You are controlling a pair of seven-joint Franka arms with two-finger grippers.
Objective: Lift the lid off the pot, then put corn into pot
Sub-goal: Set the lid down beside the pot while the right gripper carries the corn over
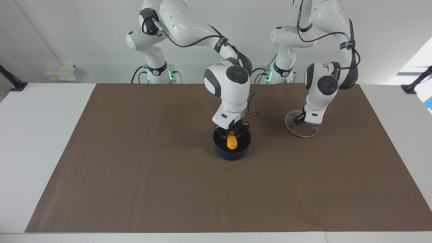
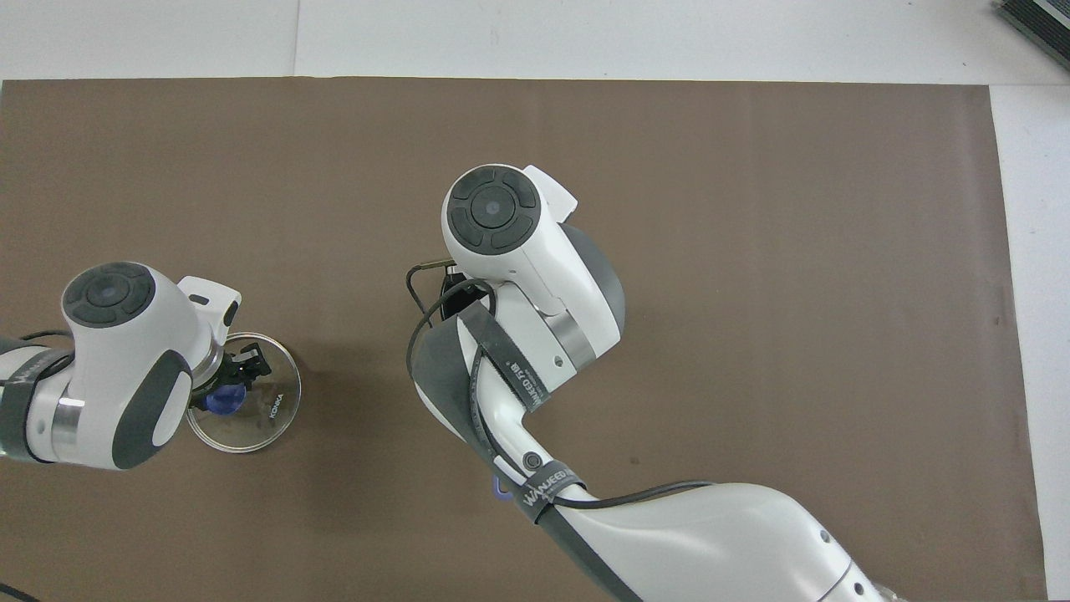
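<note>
The dark blue pot [image 1: 231, 155] stands mid-table on the brown mat. My right gripper [image 1: 232, 135] hangs over its mouth, shut on the top end of the orange-yellow corn [image 1: 232, 143], whose lower end dips inside the rim. In the overhead view the right arm covers the pot, and only its handle tip [image 2: 499, 488] shows. Toward the left arm's end, my left gripper [image 1: 299, 120] [image 2: 231, 387] is shut on the blue knob [image 2: 219, 404] of the clear glass lid [image 1: 304, 131] [image 2: 261, 411]. The lid sits low at the mat, slightly tilted.
A brown mat [image 1: 135, 168] covers most of the white table. Small white boxes [image 1: 60, 72] sit by the wall at the right arm's end. A dark object [image 2: 1036, 21] lies at the table's corner farthest from the robots.
</note>
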